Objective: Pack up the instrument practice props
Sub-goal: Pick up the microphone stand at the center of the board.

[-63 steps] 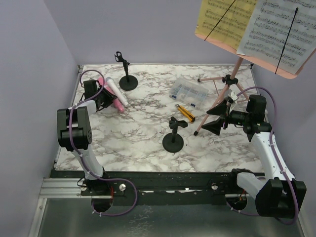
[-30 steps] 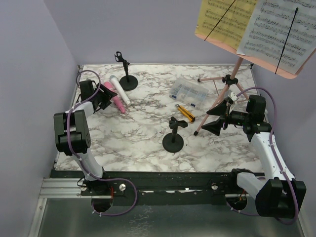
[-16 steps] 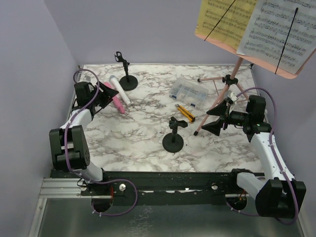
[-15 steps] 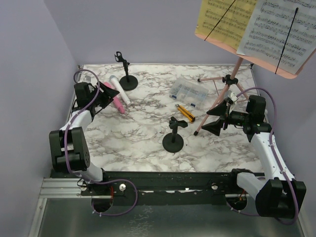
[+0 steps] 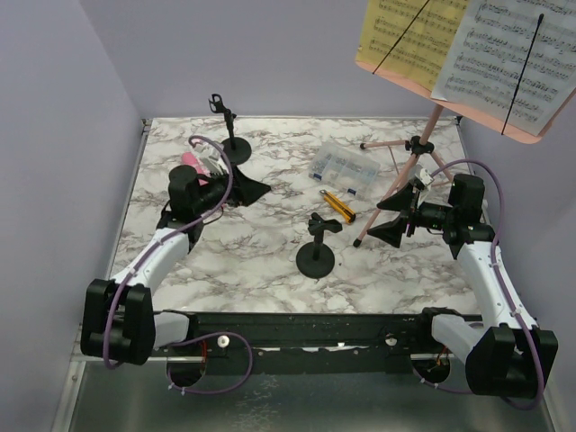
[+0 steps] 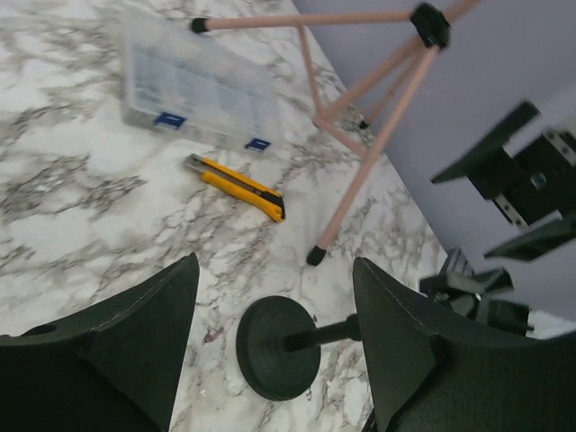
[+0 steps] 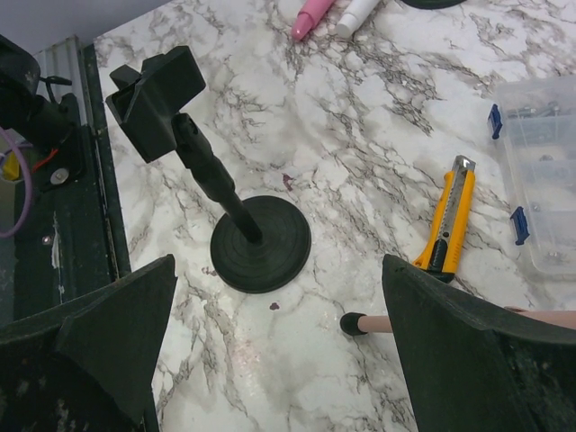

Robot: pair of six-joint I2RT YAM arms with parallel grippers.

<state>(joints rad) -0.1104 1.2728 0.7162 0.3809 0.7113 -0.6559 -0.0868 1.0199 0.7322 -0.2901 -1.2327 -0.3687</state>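
The pink tripod music rack point(image 5: 430, 126) stands at the back right and carries a yellow page point(image 5: 405, 36) and a white page point(image 5: 513, 63). One black mic holder point(image 5: 317, 259) stands mid-table, the other point(image 5: 234, 149) at the back. The pink microphone point(image 5: 189, 160) and the white microphone point(image 5: 209, 164) lie behind my left arm, partly hidden. My left gripper point(image 5: 256, 191) is open and empty, aimed right at the near holder point(image 6: 277, 346). My right gripper point(image 5: 382, 218) is open and empty beside a tripod foot point(image 7: 355, 324), right of the holder point(image 7: 261, 243).
A clear compartment box point(image 5: 344, 167) sits at the back centre. A yellow-and-black utility knife point(image 5: 338, 206) lies in front of it and shows in both wrist views point(image 6: 236, 184) point(image 7: 445, 225). The tripod legs point(image 6: 360, 162) spread across the right side. Purple walls close in.
My left arm has swung from the microphones at the far left toward the table's middle, gripper open and empty. The microphones stayed on the table. The right arm has not moved.
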